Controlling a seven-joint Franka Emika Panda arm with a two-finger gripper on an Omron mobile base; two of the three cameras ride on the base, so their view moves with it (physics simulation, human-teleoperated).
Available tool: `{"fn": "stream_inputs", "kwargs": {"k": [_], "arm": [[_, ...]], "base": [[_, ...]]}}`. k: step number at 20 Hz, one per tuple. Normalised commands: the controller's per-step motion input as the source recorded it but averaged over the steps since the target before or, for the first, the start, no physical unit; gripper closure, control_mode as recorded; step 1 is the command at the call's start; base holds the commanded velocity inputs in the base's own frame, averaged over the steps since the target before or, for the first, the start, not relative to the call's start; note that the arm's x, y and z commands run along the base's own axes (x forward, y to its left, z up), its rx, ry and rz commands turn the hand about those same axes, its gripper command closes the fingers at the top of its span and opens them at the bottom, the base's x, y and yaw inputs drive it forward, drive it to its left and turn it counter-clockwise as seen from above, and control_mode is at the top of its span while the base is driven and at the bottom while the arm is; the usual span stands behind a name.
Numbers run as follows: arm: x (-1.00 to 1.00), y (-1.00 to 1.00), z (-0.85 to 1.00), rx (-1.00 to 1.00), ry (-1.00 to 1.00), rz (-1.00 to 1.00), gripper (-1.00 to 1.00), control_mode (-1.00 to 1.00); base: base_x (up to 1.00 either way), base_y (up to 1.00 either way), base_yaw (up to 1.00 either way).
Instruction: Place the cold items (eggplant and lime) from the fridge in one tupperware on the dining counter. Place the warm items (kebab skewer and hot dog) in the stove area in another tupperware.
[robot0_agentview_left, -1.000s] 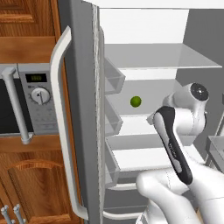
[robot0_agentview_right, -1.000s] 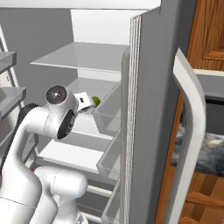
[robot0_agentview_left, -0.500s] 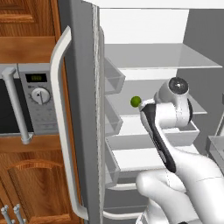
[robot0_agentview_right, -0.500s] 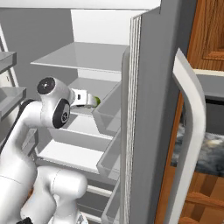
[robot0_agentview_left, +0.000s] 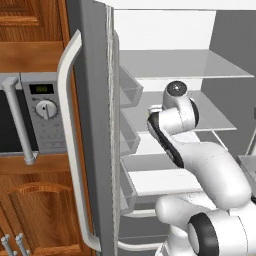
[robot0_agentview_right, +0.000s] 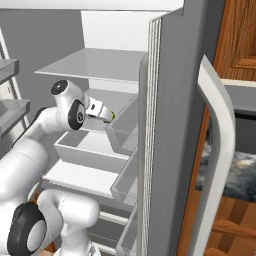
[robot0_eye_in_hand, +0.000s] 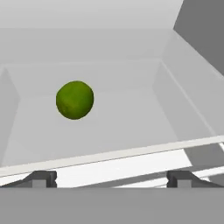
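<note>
The two dark fingertips (robot0_eye_in_hand: 40, 178) stand spread as wide as they go at the bottom of the hand view, with nothing between them, and the gripper (robot0_eye_in_hand: 109, 178) is short of the lime (robot0_eye_in_hand: 75, 99), which sits ahead and toward the left tip's side on a white glass shelf (robot0_eye_in_hand: 127, 118) nearer its front edge than the back wall. From the right base view the hand reaches into the open fridge (robot0_agentview_right: 170, 100) at middle-shelf height, a sliver of the green lime showing just beyond it, above a white drawer bin (robot0_agentview_right: 85, 150). In the left base view the white arm (robot0_agentview_left: 200, 160) bends in past the open door's pale curved handle (robot0_agentview_left: 67, 140), with a microwave (robot0_agentview_left: 30, 115) set in wood cabinets beside it.
</note>
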Motion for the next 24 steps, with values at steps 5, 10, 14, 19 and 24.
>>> {"fn": "stream_inputs", "kwargs": {"k": [5,10,14,19,24], "arm": [[0.76,0.00,-0.18,0.09,0.20,-0.02,-1.00,-1.00],[0.43,0.01,-0.66,0.02,0.07,0.00,-1.00,-1.00],[0.37,0.00,-0.50,0.04,0.00,0.00,-1.00,-1.00],[0.26,0.00,-0.20,0.12,-0.06,0.00,-1.00,-1.00],[0.15,0.00,-0.01,0.15,-0.16,0.00,-1.00,-1.00]], "base": [[0.00,0.00,0.00],[0.00,0.00,0.00],[0.00,0.00,0.00],[0.00,0.00,0.00],[0.00,0.00,0.00]]}}
